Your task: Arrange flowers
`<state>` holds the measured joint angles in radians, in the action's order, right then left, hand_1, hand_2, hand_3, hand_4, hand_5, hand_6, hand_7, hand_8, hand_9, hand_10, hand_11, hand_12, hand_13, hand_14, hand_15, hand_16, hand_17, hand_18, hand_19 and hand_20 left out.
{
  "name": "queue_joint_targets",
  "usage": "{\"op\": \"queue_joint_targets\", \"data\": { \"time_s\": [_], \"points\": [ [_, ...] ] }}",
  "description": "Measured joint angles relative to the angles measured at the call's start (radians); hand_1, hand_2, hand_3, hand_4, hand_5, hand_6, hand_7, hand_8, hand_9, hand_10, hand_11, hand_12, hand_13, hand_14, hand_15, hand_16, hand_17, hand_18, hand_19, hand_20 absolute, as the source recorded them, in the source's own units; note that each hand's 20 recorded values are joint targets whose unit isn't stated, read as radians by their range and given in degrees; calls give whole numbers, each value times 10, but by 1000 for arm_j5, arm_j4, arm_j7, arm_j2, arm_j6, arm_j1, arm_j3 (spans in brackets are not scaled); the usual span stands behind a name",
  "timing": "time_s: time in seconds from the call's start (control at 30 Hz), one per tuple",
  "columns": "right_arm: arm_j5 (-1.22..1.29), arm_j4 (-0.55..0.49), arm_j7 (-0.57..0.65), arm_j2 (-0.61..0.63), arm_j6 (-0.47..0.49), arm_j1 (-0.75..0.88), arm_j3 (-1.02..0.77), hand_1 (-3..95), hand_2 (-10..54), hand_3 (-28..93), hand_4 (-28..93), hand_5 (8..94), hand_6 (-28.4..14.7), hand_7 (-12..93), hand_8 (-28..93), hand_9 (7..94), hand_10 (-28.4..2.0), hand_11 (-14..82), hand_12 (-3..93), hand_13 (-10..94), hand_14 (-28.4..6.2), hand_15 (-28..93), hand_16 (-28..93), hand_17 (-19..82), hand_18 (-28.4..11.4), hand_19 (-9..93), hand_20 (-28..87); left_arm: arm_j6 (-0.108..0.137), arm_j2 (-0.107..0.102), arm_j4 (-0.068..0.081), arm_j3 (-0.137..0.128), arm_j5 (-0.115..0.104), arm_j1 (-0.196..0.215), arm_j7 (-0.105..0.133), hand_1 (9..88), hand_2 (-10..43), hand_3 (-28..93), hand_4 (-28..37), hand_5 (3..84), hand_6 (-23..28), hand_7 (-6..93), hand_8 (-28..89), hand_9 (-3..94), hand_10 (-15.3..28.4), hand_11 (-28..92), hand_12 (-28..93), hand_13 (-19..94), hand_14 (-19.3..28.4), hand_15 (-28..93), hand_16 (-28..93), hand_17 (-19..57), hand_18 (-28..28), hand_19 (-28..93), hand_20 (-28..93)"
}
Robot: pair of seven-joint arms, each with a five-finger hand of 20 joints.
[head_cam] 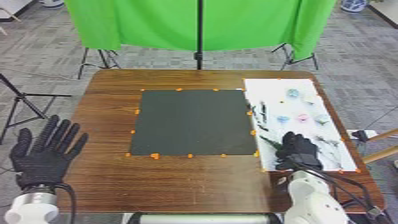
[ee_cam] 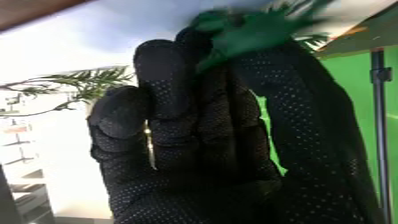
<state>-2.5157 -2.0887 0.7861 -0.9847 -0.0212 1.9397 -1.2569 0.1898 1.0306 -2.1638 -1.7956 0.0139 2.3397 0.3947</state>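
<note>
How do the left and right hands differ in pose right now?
The left hand is by the left edge of the table, fingers straight and spread; the right hand is over the white sheet, fingers bent, with green leaves at their tips. Both are gloved in black.

Head view high, facing forward-down, right wrist view close along fingers [head_cam: 292,138], green cloth [head_cam: 142,25] shared

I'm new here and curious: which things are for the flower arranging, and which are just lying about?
For the job:
- pink flower
- green sprig in the right robot hand
- white sheet
- dark mat, probably

Just about:
- green cloth
- black pole
</note>
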Motion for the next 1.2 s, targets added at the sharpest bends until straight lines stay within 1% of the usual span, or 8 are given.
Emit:
{"op": "queue_joint_targets", "data": {
  "time_s": [0.17, 0.47, 0.83, 0.9, 0.97, 1.0, 1.07, 1.2],
  "points": [
    [7, 1, 5, 7, -38, 5, 0, 946, -95, -273, 441, 759, -7, 366, 165, 871, -107, 157, 530, 760, -63, 490, 442, 413, -241, 875, 402, -3, 0, 0, -8, -4, 4, 1, 212, 95, 748, -283, 395, 68, 128, -83, 345, 144, 198, 129, 258, 140, 327, -30, -57, 145, 326, 165],
    [7, -15, 14, 54, -213, 41, 27, 946, -95, -282, 484, 765, -10, 357, 188, 874, -112, 160, 531, 764, -67, 495, 442, 417, -247, 885, 400, -6, 1, 0, -7, -4, 6, 0, 212, 96, 747, -283, 397, 68, 127, -82, 346, 145, 198, 129, 259, 141, 328, -31, -58, 145, 326, 165],
    [33, -112, 17, 99, -258, 14, 35, 946, -95, -282, 503, 755, -8, 363, 212, 868, -111, 166, 537, 764, -70, 504, 439, 420, -249, 889, 394, -8, 1, 1, -7, -12, 6, 0, 212, 96, 746, -283, 398, 70, 125, -81, 347, 146, 197, 129, 260, 142, 332, -31, -58, 146, 327, 165],
    [34, -116, 25, 104, -255, 4, 40, 904, -95, -283, 500, 715, -25, 367, 201, 824, -125, 174, 518, 724, -89, 530, 398, 410, -251, 898, 367, -8, 0, 1, -7, -14, 6, 0, 212, 96, 746, -283, 398, 70, 125, -81, 347, 146, 197, 129, 260, 142, 332, -31, -58, 146, 327, 165],
    [38, -130, 53, 104, -223, -4, 39, 859, -95, -283, 472, 660, -46, 360, 184, 737, -161, 275, 424, 678, -127, 581, 315, 401, -254, 910, 341, -8, 0, 2, -7, -15, 6, 0, 213, 97, 746, -283, 398, 70, 125, -81, 347, 146, 197, 129, 260, 142, 332, -31, -58, 146, 327, 165],
    [45, -140, 74, 104, -186, -7, 36, 731, -95, -10, 303, 631, -58, 364, 114, 692, -181, 328, 361, 650, -142, 606, 283, 398, -255, 910, 349, -9, 0, 2, -7, -15, 6, 0, 213, 97, 746, -283, 398, 70, 125, -81, 347, 146, 197, 129, 260, 142, 332, -31, -58, 146, 327, 165],
    [70, -156, 118, 102, -92, -12, 32, 460, -95, 635, -184, 562, -97, 367, -90, 597, -224, 379, 307, 595, -169, 635, 252, 389, -264, 917, 347, -9, -1, 3, -7, -16, 5, 0, 213, 97, 745, -283, 398, 69, 125, -81, 347, 146, 197, 129, 260, 142, 333, -31, -58, 146, 327, 165],
    [84, -158, 152, 97, 38, -10, 30, 412, -95, 667, -254, 526, -138, 276, -83, 517, -257, 364, 294, 541, -192, 655, 228, 376, -274, 930, 324, -9, -1, 4, -7, -18, 6, -1, 214, 97, 745, -283, 398, 69, 126, -81, 348, 146, 197, 129, 260, 142, 332, -32, -58, 146, 327, 165]
  ]
}}
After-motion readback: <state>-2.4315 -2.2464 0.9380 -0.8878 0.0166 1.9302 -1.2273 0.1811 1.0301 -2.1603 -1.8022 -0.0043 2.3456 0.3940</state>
